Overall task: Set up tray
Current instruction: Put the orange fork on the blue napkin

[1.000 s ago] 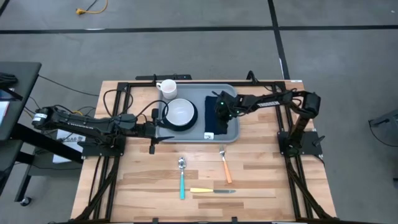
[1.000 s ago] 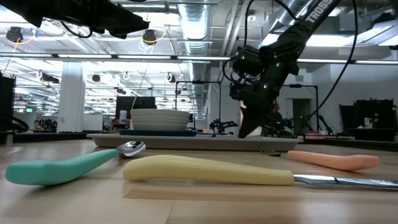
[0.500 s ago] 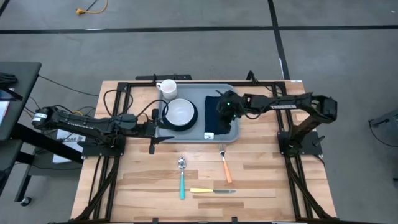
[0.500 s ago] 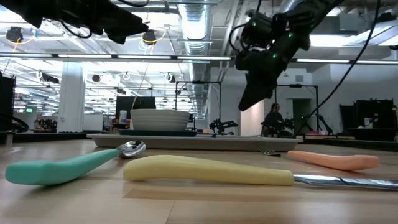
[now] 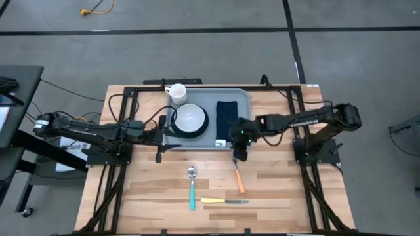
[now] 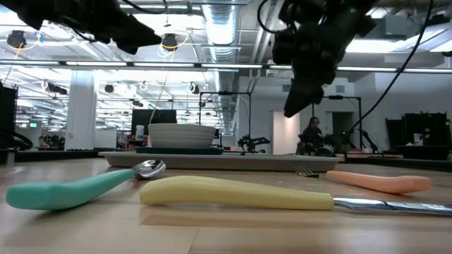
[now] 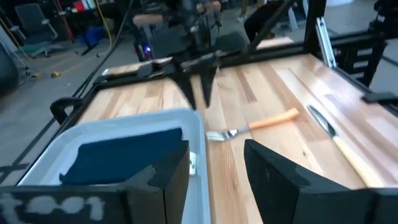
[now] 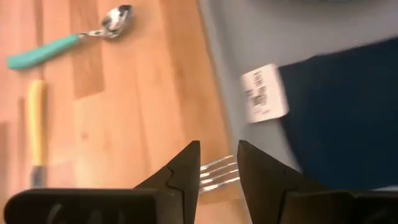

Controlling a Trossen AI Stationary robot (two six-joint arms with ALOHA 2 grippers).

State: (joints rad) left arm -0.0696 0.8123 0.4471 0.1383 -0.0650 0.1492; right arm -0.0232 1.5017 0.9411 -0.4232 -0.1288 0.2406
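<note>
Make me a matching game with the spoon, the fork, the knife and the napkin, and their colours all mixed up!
Things:
1. spoon
2. fork
3. knife
4. napkin

Colours:
A. dark navy
B. yellow handle
C. teal handle
D. orange handle

Pairs: 1-C, 2-D, 3-B, 4-A. The napkin lies on the tray; the other three lie on the wooden table.

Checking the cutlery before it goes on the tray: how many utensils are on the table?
3, all on the bare wood in front of the tray: a teal spoon, an orange fork just below the right gripper, and a yellow knife nearest the front edge.
</note>
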